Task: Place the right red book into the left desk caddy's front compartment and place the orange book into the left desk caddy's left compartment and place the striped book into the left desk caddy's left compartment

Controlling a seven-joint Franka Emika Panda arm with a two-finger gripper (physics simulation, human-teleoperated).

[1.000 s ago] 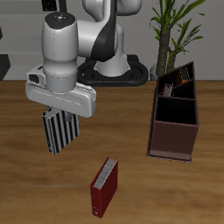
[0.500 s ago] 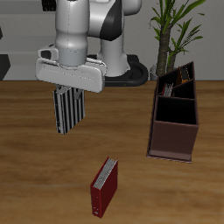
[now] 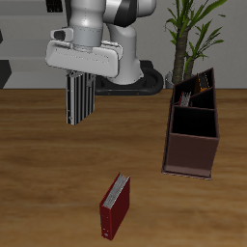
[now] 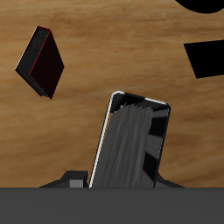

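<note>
My gripper [image 3: 83, 81] is shut on the top end of the striped book [image 3: 81, 104], which hangs upright well above the table. In the wrist view the striped book [image 4: 131, 144] fills the space between my fingers. The left desk caddy [image 3: 191, 154], a long dark reddish-brown box, stands off to the side, apart from the gripper. Its rearmost compartment holds an orange book [image 3: 199, 88] and something dark beside it. A dark red book [image 3: 114, 205] with white page edges stands upright near the table's front edge; it also shows in the wrist view [image 4: 41, 61].
A potted plant [image 3: 193, 29] stands behind the caddy. The robot's base [image 3: 121, 72] is at the back of the table. The caddy's nearest compartment shows only black lining.
The gripper has risen and moved toward the table's back and slightly toward the caddy, carrying the striped book. The dark red book and the caddy have not moved.
</note>
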